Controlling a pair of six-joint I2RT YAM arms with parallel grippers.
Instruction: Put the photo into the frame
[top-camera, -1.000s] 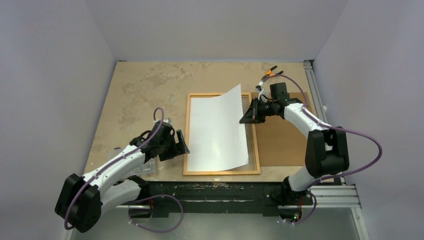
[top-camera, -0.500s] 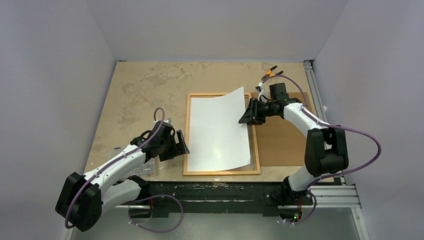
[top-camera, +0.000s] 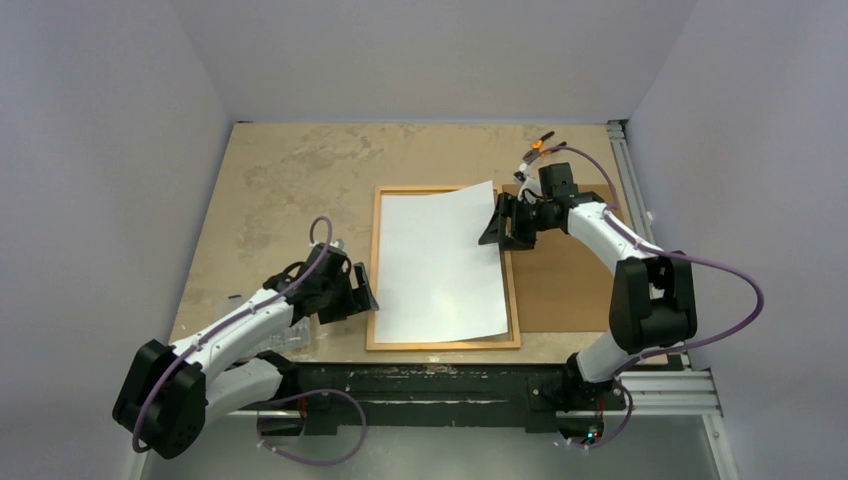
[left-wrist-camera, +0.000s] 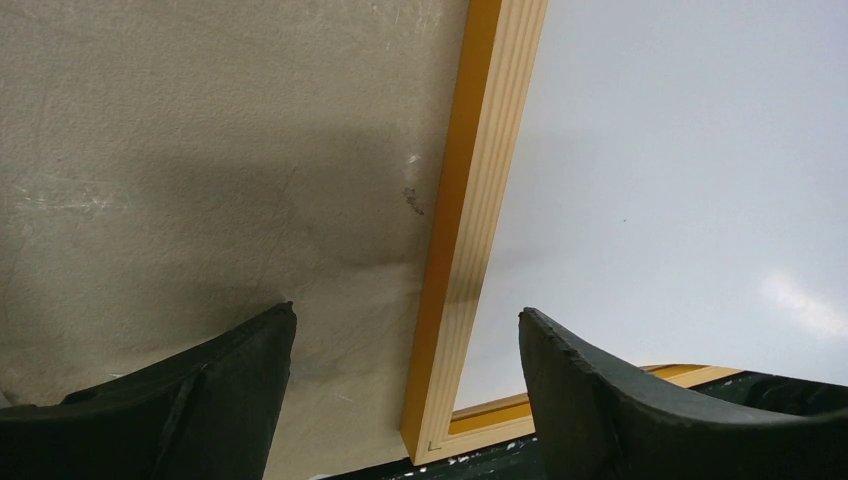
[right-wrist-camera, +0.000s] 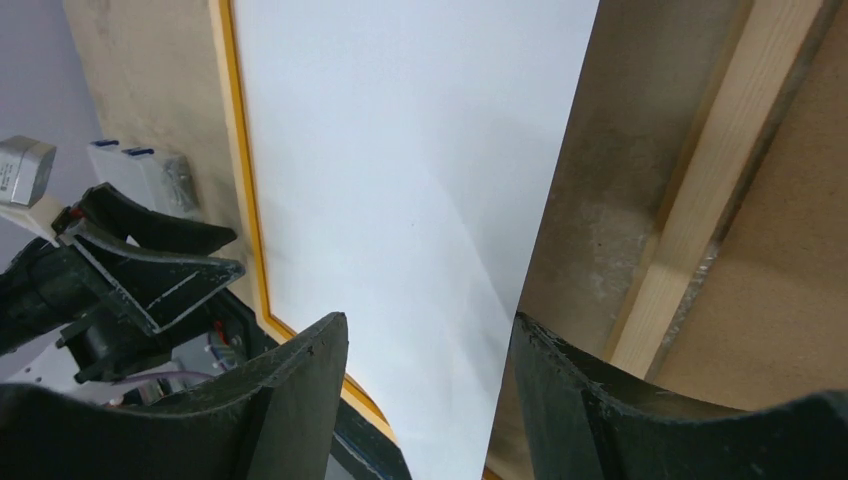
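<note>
The photo (top-camera: 440, 265) lies white side up in the frame (top-camera: 374, 250), its right edge running between the spread jaws of the right gripper (right-wrist-camera: 428, 322), which pinch nothing; the left gripper (left-wrist-camera: 405, 310) hangs open over the frame's left rail, empty. The sheet sits skewed with its right side still raised in the air, so a push could buckle it instead of seating it

I'm driving a lab test booth: plain pale walls (top-camera: 110, 150) box in a stained tabletop (top-camera: 290, 180), an aluminium rail (top-camera: 628, 175) runs down its side, and two robot arms (top-camera: 600, 232) (purple cables (top-camera: 740, 290) trailing) sit bolted on.
</note>
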